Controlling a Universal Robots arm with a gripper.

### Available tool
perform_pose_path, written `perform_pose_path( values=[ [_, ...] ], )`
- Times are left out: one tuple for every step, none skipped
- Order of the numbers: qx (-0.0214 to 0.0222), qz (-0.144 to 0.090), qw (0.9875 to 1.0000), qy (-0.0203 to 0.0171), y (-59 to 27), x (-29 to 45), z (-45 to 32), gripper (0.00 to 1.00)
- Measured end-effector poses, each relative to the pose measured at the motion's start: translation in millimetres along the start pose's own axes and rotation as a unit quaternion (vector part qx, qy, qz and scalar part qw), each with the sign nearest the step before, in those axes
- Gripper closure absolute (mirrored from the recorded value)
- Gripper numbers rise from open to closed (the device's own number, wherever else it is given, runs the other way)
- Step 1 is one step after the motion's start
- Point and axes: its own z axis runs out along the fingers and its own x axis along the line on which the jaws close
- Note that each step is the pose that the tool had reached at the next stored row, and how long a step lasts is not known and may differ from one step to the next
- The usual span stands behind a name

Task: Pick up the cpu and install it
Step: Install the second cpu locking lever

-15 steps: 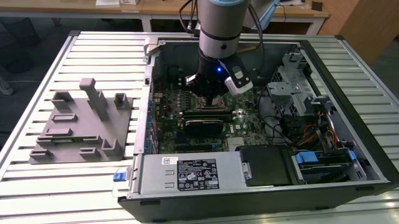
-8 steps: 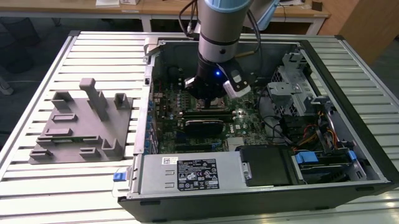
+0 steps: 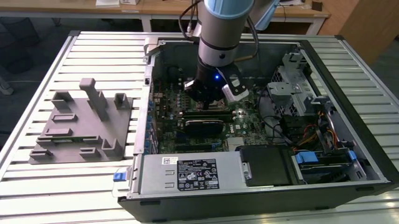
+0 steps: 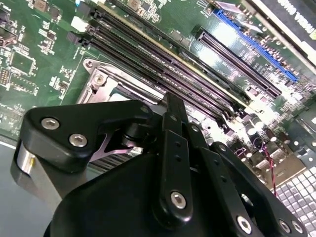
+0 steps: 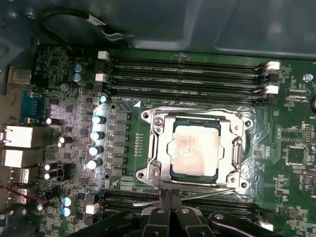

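The cpu (image 5: 195, 150), a silvery square chip with a smudged top, lies flat inside the metal socket frame (image 5: 153, 148) on the green motherboard in the first wrist view. My gripper (image 5: 168, 197) hangs just off the socket's edge, near a thin wire lever (image 5: 217, 192), with its black fingers pressed together and nothing between them. In the second wrist view the gripper (image 4: 174, 101) points at the socket frame (image 4: 106, 84), and its linkage hides the chip. In the exterior view the gripper (image 3: 212, 100) is low inside the open computer case (image 3: 349, 140), above the middle of the board.
Rows of memory slots (image 5: 187, 74) run on both sides of the socket. A grey plastic fixture block (image 3: 81, 126) sits on the slatted table at the exterior view's left. The power supply (image 3: 187, 175), drive cage (image 3: 299, 98) and cables crowd the case.
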Motion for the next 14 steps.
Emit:
perform_pose_path(
  values=[
    [-0.0008,0.000,1.0000,0.0000,-0.4,0.0,0.7,0.89],
    [-0.0026,0.000,1.0000,0.0000,-1.1,0.0,1.2,0.89],
    [-0.0062,0.000,1.0000,-0.0003,-2.0,0.1,1.5,0.89],
    [-0.0119,-0.001,0.9999,-0.0006,-3.3,0.6,1.7,0.89],
    [-0.0174,-0.001,0.9998,-0.0010,-4.4,1.2,1.8,0.89],
    [-0.0227,-0.001,0.9997,-0.0013,-5.4,1.9,1.9,0.89],
    [-0.0275,-0.002,0.9996,-0.0015,-6.6,2.5,1.9,0.89],
    [-0.0302,-0.002,0.9995,-0.0017,-8.1,3.2,2.1,0.89],
    [-0.0310,-0.002,0.9995,-0.0018,-9.6,3.8,2.2,0.89],
    [-0.0314,-0.002,0.9995,-0.0018,-10.9,4.5,2.4,0.89],
    [-0.0320,-0.002,0.9995,-0.0018,-12.4,5.2,2.6,0.89],
    [-0.0323,-0.002,0.9995,-0.0018,-13.7,5.7,2.9,0.89],
    [-0.0325,-0.002,0.9995,-0.0018,-14.5,6.1,3.3,0.89],
    [-0.0328,-0.002,0.9995,-0.0018,-15.1,6.4,3.6,0.89]
  ],
)
